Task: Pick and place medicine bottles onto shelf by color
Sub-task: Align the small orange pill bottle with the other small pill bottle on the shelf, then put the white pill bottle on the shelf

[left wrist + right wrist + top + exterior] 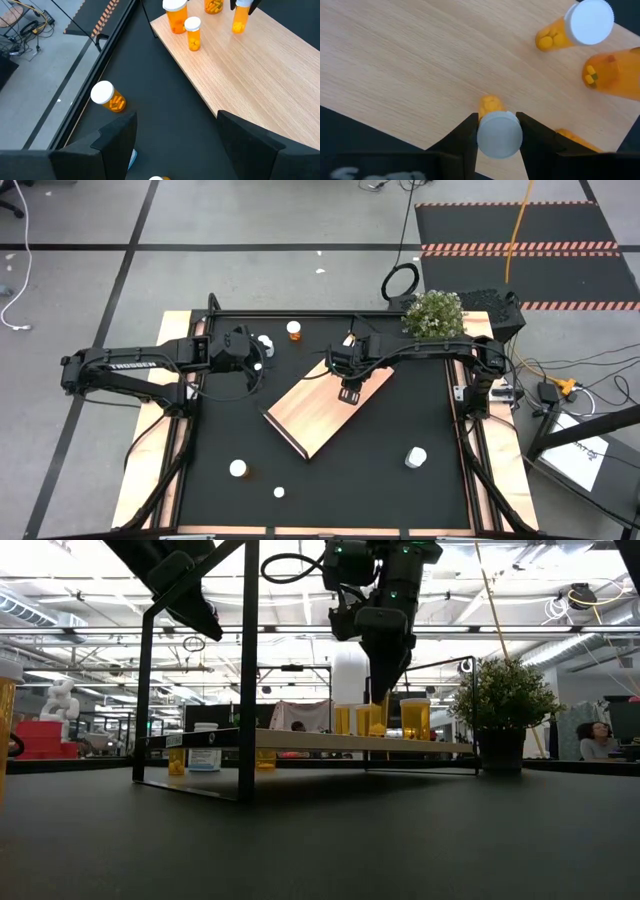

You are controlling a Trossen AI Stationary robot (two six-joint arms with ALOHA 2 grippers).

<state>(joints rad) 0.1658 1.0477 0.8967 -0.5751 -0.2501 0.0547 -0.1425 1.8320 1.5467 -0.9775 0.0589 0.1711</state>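
Note:
The shelf is a light-wood board lying askew mid-table; in the low view it stands raised on a dark frame. My right gripper is above its far part, shut on an orange bottle with a white cap. Three more orange bottles stand on the shelf's far end. My left gripper is open and empty over the mat at the far left. An orange bottle stands on the mat ahead of it. My right gripper pinches the bottle's white cap between its two fingers, one on each side. The fingers come from above, pointing down. The bottle hangs upright below them, over the shelf's wood; whether its bottom touches the board, I cannot tell.
White-capped bottles stand on the black mat near the front and front right; a white one is by my left gripper. A potted plant stands at the far right corner.

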